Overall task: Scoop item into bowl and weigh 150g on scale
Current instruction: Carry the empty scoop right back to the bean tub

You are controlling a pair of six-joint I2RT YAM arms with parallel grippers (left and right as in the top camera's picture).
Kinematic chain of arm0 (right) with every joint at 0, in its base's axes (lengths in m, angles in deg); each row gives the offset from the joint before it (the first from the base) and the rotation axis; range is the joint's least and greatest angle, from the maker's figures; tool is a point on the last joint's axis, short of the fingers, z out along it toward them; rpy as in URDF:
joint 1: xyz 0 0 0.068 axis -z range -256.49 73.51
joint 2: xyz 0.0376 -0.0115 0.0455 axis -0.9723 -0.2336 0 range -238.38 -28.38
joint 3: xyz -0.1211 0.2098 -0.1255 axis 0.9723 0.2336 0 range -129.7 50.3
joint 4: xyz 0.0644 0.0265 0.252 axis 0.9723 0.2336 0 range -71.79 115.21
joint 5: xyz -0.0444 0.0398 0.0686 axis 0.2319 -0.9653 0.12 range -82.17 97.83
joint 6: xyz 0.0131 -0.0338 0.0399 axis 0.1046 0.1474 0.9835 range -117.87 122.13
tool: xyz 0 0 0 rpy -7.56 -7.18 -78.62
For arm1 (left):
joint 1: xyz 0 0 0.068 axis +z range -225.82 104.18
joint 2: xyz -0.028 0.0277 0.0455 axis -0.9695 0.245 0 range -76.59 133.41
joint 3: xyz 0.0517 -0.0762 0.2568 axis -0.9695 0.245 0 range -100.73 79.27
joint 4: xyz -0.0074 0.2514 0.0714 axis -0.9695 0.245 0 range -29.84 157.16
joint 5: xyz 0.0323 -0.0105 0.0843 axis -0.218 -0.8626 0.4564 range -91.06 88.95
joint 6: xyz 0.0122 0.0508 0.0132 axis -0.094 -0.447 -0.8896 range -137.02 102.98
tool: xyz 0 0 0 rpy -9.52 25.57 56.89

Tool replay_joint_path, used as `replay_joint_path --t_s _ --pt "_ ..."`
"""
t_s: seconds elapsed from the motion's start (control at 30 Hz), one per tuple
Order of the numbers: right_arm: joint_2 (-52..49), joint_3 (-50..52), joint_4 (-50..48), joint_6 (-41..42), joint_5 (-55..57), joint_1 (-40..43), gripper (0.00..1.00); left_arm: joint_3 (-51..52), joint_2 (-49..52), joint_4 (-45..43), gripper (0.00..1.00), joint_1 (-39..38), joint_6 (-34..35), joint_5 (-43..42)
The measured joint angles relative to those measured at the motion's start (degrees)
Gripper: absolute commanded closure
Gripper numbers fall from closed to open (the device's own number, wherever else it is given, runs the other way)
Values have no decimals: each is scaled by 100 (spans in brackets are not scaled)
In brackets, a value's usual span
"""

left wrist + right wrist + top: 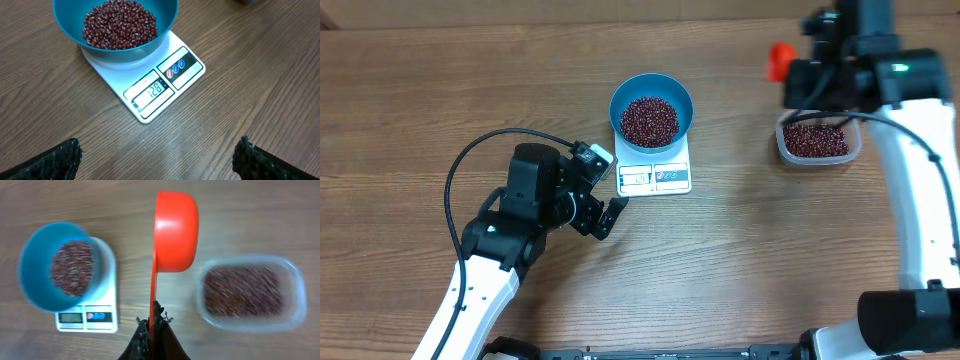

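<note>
The blue bowl (651, 92) stands on the white scale (660, 178) and holds a heap of red-brown beans (649, 120). In the left wrist view the bowl (70, 20) and its beans (120, 22) are at the top, and the scale (150, 105) has a lit display. My left gripper (157, 162) is open and empty, well above bare table just in front of the scale; overhead it (608, 197) sits at the scale's left corner. My right gripper (154, 322) is shut on the handle of an orange scoop (175, 230), which hangs turned on its side between scale and container.
A clear plastic container (850, 150) with more beans (815, 140) stands at the right, under my right arm; the right wrist view shows it (295, 280) right of the scoop. A black cable (470, 160) loops from the left arm over the wooden table (740, 260).
</note>
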Motion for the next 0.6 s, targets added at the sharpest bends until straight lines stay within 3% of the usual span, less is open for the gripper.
replay_joint_path --t_s 0.27,0.6 --pt "2 4 452 -2 -37 1235 96 0 0 0 0 0 0 0" --pt "7 702 225 -22 -39 1692 96 0 0 0 0 0 0 0"
